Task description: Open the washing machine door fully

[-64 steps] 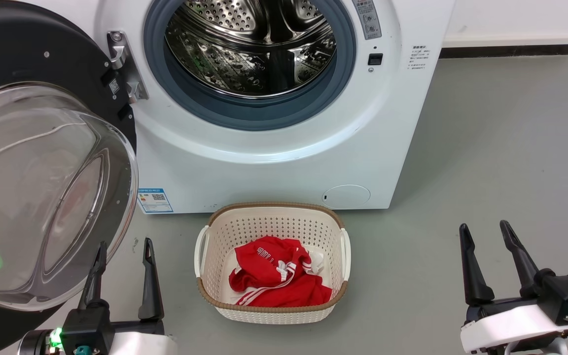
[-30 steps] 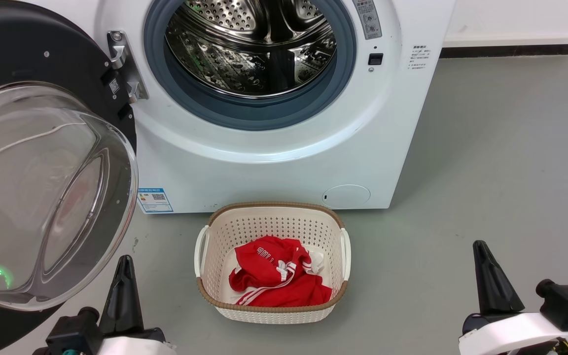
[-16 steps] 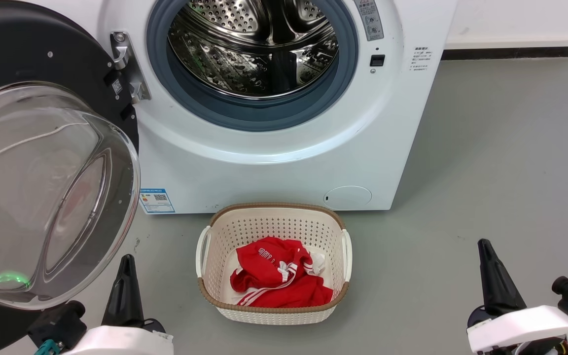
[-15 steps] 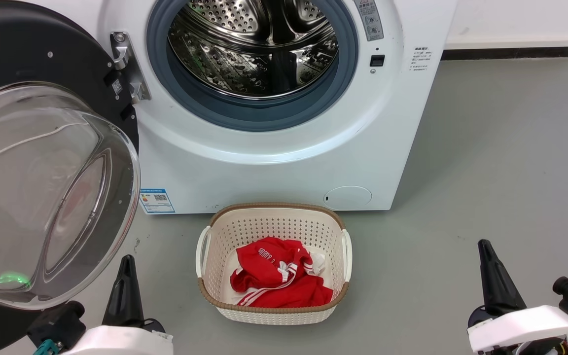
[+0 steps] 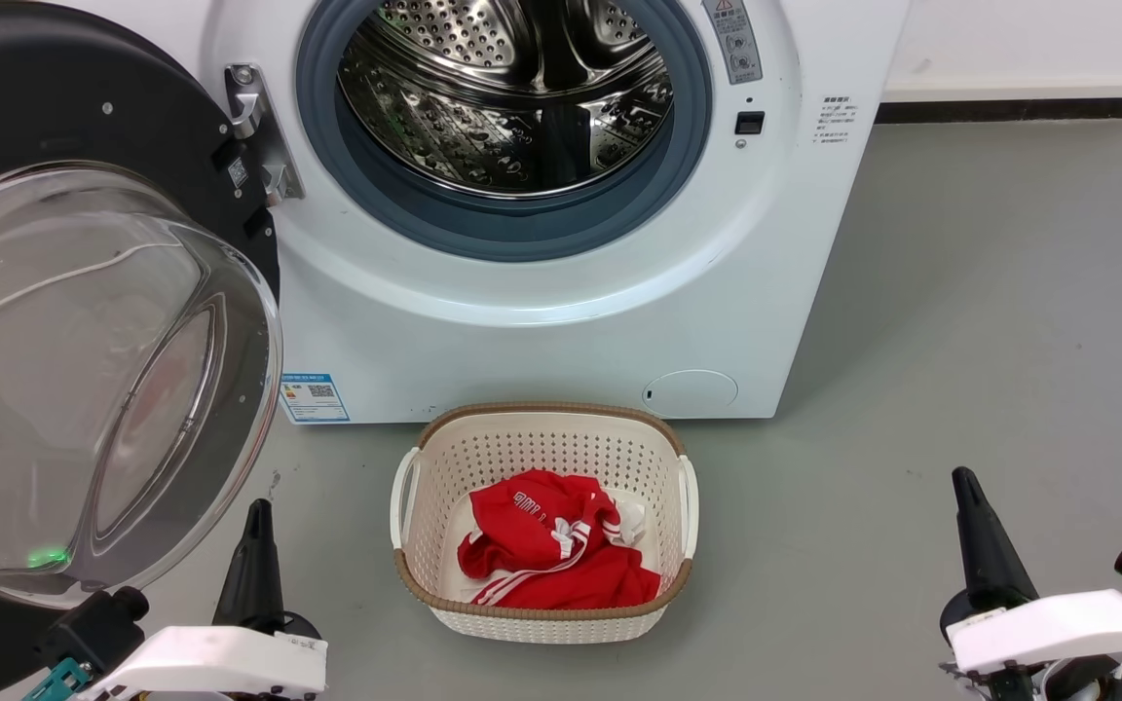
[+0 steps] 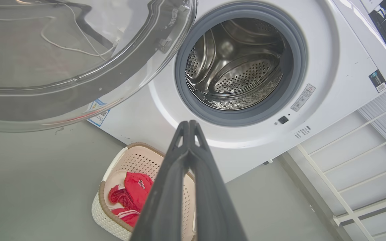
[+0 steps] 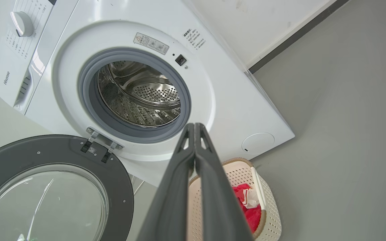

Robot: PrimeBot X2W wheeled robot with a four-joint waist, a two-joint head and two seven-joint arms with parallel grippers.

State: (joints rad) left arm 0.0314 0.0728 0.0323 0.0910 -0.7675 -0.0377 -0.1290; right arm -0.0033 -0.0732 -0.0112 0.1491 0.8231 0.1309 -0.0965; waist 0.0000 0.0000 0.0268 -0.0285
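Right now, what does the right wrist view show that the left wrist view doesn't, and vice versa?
Right wrist view: control knob, round lower cover. Left wrist view: white railing beside the machine. Shared: the open washing machine door, steel drum, basket with red garment; left gripper and right gripper each shut in its own view.

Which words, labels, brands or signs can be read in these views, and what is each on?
"Hisense": control panel of the washing machine.
Warning sticker beside the drum opening: too small to read.
Printed lines right of the latch: too small.
Blue QR sticker, machine's lower front: too small.
White lettering on the red garment in the basket: unreadable.
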